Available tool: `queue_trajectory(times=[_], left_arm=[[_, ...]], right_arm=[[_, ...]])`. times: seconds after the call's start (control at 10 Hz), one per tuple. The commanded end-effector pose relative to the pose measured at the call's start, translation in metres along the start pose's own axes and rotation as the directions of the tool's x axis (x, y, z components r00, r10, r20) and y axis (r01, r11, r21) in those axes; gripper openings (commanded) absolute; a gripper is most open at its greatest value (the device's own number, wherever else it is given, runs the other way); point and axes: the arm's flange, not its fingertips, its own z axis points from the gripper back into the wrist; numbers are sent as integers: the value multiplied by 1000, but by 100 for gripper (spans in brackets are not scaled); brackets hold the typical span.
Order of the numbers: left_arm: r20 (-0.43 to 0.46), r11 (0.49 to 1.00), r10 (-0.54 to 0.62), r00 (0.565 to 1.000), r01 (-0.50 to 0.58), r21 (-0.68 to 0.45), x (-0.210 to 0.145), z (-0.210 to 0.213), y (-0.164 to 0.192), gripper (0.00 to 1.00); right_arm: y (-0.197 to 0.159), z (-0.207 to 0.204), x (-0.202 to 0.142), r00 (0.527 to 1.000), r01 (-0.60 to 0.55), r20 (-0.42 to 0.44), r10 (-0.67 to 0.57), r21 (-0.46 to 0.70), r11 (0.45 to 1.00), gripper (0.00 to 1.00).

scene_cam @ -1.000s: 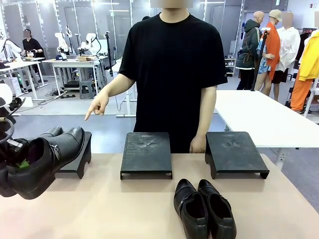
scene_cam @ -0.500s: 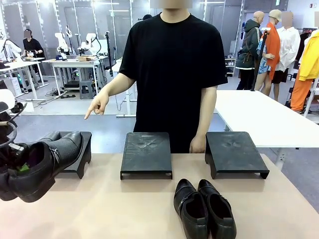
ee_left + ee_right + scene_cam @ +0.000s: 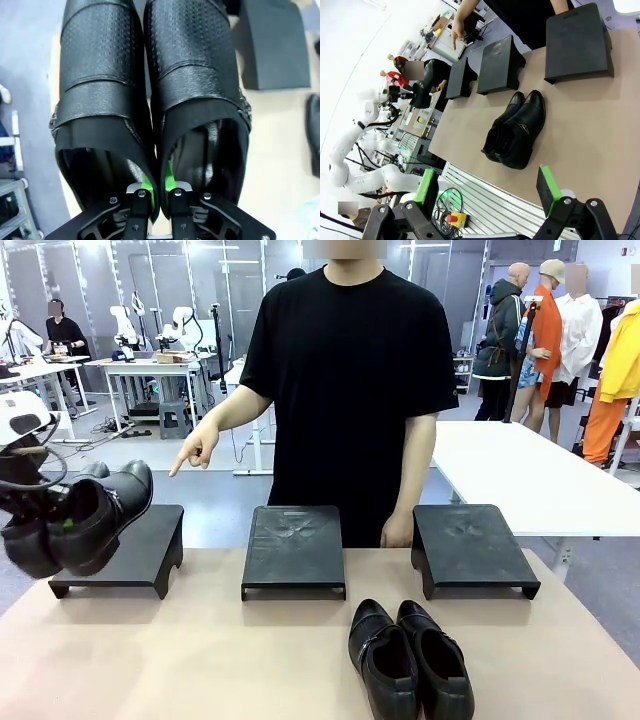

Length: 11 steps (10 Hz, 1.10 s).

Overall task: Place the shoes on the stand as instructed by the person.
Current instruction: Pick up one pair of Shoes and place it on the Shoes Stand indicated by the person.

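One pair of glossy black shoes (image 3: 105, 510) hangs toes-up over the near left edge of the left stand (image 3: 130, 555). My left gripper (image 3: 62, 527) is shut on the pair. In the left wrist view its green pads (image 3: 156, 184) pinch the touching inner walls of the two shoes (image 3: 195, 85). A second pair (image 3: 410, 660) lies on the table near the front, also seen from the right wrist (image 3: 515, 130). My right gripper (image 3: 487, 195) stands open above the table's near edge, holding nothing. The person's hand (image 3: 195, 453) points down toward the left stand.
Two more black stands sit along the far side of the table, one in the middle (image 3: 293, 550) and one on the right (image 3: 470, 545). The person's other hand (image 3: 397, 532) rests between them. The tan tabletop (image 3: 200, 660) is bare in front of the left stand.
My left gripper has carried the held pair away from the camera, from beside the table's left edge to above the left stand. The person keeps pointing.
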Motion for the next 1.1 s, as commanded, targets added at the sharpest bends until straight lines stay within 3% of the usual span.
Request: queue_trajectory(times=[0.0, 0.1, 0.4, 1.0], left_arm=[[70, 1000, -11, 998, 10, 19, 49, -24, 17, 9], [94, 1000, 14, 995, -12, -22, 62, -37, 24, 9], [124, 1000, 8, 992, -9, 4, 95, -79, 42, 9], [59, 1000, 12, 998, -14, 28, 88, -99, 39, 9]], right_arm=[[1, 1, 1, 1000, -20, 9, 19, 9, 1000, 100], [1, 1, 1, 1000, -20, 9, 19, 9, 1000, 100], [1, 1, 1, 1000, -20, 9, 19, 9, 1000, 100], [1, 1, 1, 1000, -20, 9, 19, 9, 1000, 100]])
